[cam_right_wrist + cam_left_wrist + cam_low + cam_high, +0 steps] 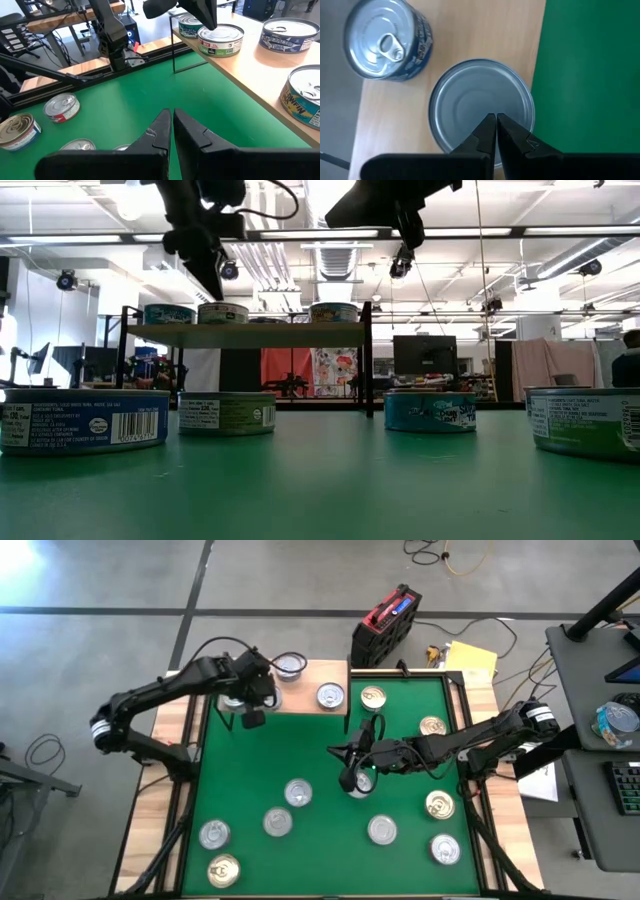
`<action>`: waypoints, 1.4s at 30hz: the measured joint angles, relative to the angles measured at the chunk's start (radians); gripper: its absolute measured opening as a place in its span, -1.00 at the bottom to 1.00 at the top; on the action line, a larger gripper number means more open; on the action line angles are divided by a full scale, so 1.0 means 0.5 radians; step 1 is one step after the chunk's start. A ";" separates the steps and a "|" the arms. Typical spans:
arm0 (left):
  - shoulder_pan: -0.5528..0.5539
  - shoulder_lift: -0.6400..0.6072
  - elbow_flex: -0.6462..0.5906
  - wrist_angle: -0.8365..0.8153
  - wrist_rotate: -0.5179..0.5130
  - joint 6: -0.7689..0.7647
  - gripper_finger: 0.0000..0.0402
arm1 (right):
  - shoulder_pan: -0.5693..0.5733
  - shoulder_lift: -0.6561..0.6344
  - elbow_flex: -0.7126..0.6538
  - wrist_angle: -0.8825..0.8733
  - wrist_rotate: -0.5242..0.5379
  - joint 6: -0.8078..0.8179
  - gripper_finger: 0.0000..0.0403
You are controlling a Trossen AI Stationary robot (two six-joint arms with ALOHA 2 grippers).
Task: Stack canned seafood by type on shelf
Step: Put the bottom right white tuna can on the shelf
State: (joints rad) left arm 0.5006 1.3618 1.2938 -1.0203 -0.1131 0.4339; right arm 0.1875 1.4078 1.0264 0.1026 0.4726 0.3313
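The tins (298,792) are small, round and flat with pull-tab lids, most silver on top, a few gold, some with teal or blue sides. The shelf (305,700) is a light-wood board on thin black legs at the far left corner of the green mat (400,740). Four tins sit on the shelf: one at its far edge, one near its right end, one near its left end, and one under the left hand (496,120), which hovers just above that tin's plain lid with its fingers pressed together, holding nothing. Off the shelf I count ten tins on the mat: three gold-topped right of the shelf, the rest spread toward the near edge, with bare green between them. The right hand (171,116) hangs over the mat's middle, right of the shelf, fingers also pressed together and empty.
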 joint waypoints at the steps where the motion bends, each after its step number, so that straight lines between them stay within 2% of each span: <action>1: 0.001 0.011 0.000 -0.001 -0.001 0.000 -1.00 | 0.000 0.000 0.000 -0.002 0.000 0.000 -0.95; 42: 0.043 0.058 -0.001 0.017 -0.022 -0.002 -1.00 | 0.000 0.000 0.000 -0.033 0.000 0.018 -0.95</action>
State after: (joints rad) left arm 0.5220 1.3907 1.2934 -1.0119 -0.1239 0.4328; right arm 0.1875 1.4078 1.0264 0.0860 0.4725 0.3405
